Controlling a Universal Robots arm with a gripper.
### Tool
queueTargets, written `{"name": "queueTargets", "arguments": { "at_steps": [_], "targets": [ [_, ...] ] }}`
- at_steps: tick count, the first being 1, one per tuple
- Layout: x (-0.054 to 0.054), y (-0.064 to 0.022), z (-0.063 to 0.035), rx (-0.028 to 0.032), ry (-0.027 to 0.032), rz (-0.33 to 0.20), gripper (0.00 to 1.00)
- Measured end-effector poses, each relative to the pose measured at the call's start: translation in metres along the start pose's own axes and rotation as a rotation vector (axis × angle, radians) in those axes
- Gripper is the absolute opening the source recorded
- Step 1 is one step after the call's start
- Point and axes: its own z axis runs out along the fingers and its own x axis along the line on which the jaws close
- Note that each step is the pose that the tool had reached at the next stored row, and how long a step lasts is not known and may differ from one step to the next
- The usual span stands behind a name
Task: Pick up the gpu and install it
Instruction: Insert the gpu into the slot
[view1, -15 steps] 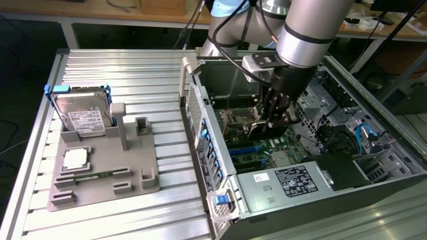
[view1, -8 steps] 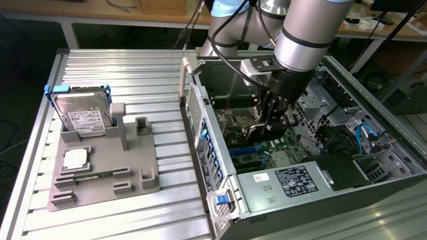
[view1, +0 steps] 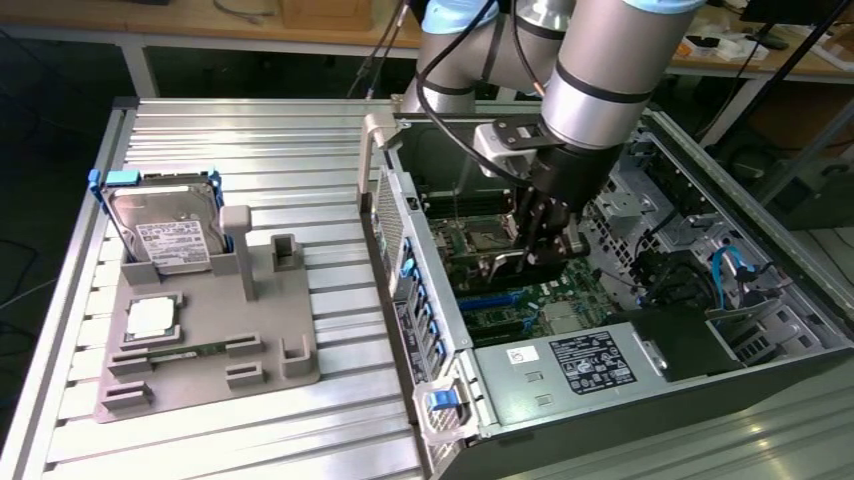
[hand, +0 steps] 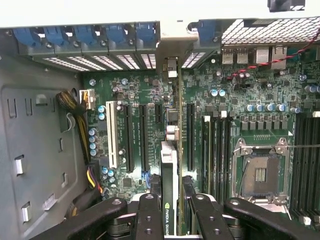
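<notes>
The gpu (hand: 170, 165) is seen edge-on in the wrist view, a thin green card with a white label strip, running from my fingers (hand: 148, 215) to its silver bracket at the case's rear slot openings. My gripper (hand: 170, 222) is shut on it, one finger on each face. The card stands over the motherboard (hand: 135, 95) between two long black expansion slots (hand: 142, 135); I cannot tell whether it is seated. In the exterior view my gripper (view1: 541, 250) reaches down inside the open computer case (view1: 400, 230), with the gpu (view1: 505, 262) at its tip, just above the board.
On the slatted table at the exterior view's left, a grey fixture (view1: 200, 370) carries a silver hard drive with blue frame (view1: 167, 225), a processor chip (view1: 151, 318) and a memory stick (view1: 180, 352). Inside the case are the power supply (view1: 587, 365), blue cables (view1: 734, 265) and the empty processor socket (hand: 260, 175).
</notes>
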Motion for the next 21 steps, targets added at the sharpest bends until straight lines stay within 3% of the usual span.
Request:
{"name": "queueTargets", "arguments": {
  "at_steps": [6,21],
  "targets": [
    [0.0,0.0037,0.0038,0.0004,0.0,0.0,0.27],
    [0.0,0.0023,0.0123,0.0011,-0.0001,0.001,0.27]
  ]
}}
